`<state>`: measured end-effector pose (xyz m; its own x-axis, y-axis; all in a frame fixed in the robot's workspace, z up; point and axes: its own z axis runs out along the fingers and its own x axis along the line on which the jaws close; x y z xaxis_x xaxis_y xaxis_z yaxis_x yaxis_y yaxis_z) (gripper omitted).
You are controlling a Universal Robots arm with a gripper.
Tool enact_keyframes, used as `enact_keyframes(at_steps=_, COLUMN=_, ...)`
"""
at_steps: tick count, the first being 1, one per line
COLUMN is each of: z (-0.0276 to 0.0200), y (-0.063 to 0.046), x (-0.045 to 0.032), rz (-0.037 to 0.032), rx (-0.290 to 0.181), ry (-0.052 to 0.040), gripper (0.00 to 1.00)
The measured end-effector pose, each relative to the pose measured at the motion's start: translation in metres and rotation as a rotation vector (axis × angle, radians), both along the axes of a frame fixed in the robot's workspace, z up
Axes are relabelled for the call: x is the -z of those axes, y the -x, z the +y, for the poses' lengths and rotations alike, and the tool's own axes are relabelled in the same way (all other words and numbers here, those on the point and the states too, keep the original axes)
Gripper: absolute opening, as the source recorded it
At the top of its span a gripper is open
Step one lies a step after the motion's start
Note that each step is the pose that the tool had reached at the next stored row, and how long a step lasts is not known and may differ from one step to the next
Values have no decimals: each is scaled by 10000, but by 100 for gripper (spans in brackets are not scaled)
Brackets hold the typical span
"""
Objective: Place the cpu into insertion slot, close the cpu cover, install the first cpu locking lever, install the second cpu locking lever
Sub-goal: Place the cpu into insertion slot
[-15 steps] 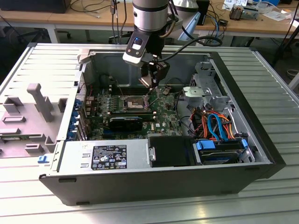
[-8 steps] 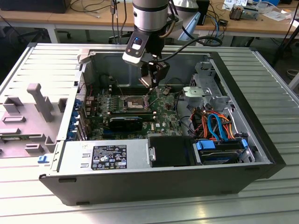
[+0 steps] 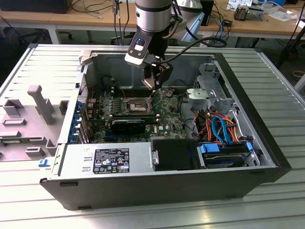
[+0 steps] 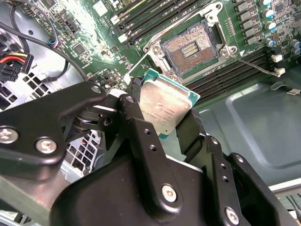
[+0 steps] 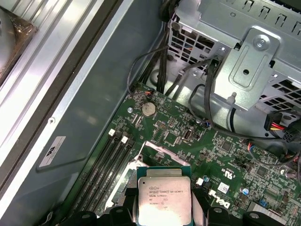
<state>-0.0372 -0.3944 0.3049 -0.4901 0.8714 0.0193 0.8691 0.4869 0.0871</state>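
Here's the gripper (image 4: pixel 162 123), pinching the chip (image 4: pixel 164 101) by two opposite edges, silver top towards the camera, which I'd say leaves the underside free to meet the socket (image 4: pixel 190 49). The chip hangs in the air near that open socket (contacts bare, nothing seated). In the first wrist view the chip (image 5: pixel 164 200) is cut off at its lower edge, and its underside is hidden throughout.

We see a ribbed silver metal table (image 3: pixel 281 86), a grey moulded tray (image 3: pixel 28 119) on it at the exterior view's left, behind it we find long wooden desks (image 3: pixel 47 19) strewn with cables (image 3: pixel 93 7)
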Motion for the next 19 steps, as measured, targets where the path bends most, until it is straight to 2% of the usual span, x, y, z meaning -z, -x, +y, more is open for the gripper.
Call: enact_keyframes(at_steps=19, z=0, y=0, x=2, rz=0, rx=141, ry=-1, gripper=54)
